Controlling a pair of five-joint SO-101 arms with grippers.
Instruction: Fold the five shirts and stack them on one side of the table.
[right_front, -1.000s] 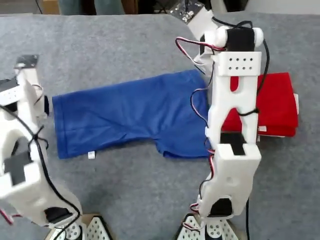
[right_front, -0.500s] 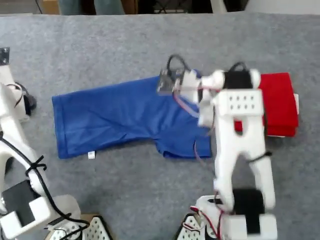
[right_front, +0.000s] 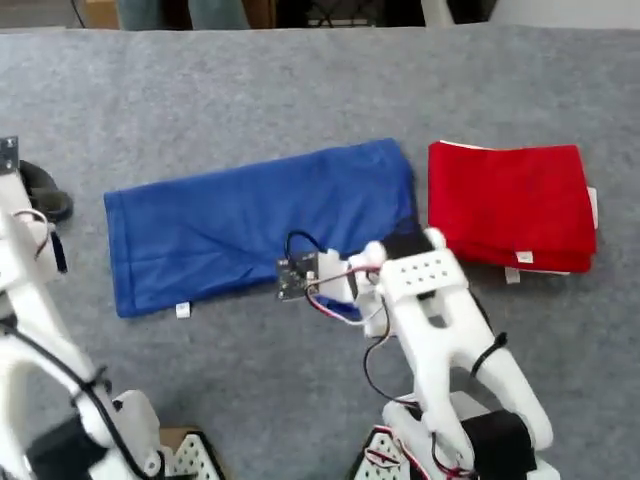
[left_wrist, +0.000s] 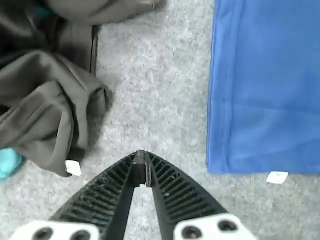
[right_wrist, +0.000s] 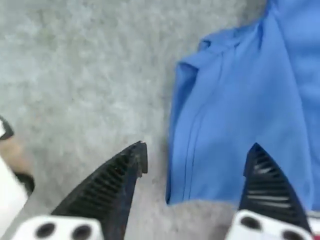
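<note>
No writing is readable. A small white tag on the corner of the flat blue fabric shirt, near the left hand, bears faint marks too small to make out.

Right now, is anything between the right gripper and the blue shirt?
Nothing visible. The right gripper is open right over the blue shirt at its edge, with just grey table beside it. The folded red shirts lie apart from the blue one, off that path.
</note>
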